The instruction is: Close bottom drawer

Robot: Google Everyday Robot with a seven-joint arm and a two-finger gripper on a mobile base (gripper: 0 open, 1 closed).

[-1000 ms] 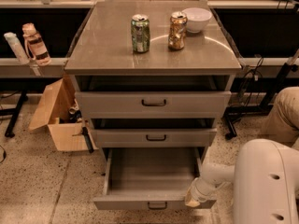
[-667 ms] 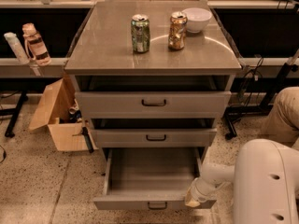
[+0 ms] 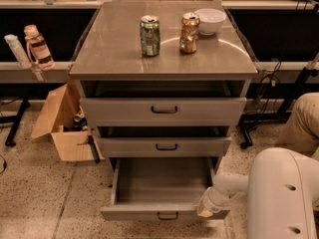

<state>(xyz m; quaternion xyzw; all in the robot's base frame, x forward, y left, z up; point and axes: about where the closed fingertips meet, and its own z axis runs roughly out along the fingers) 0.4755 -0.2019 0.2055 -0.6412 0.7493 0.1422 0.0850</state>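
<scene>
One end effector [image 3: 205,211] at open bottom drawer [image 3: 158,184], front-right corner.

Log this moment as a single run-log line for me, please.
task: close bottom drawer | drawer state: open | gripper: at right end of drawer front | status: not yet closed

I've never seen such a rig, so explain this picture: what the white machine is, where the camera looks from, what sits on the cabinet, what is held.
The white shape at lower right is a robot's arm; its pincer is at the right front corner of the bottom drawer, which stands pulled out and empty. The one camera looks down on it all from above. On the cabinet top stand a green can, a golden can and a white bowl. Nothing is seen carried.
</scene>
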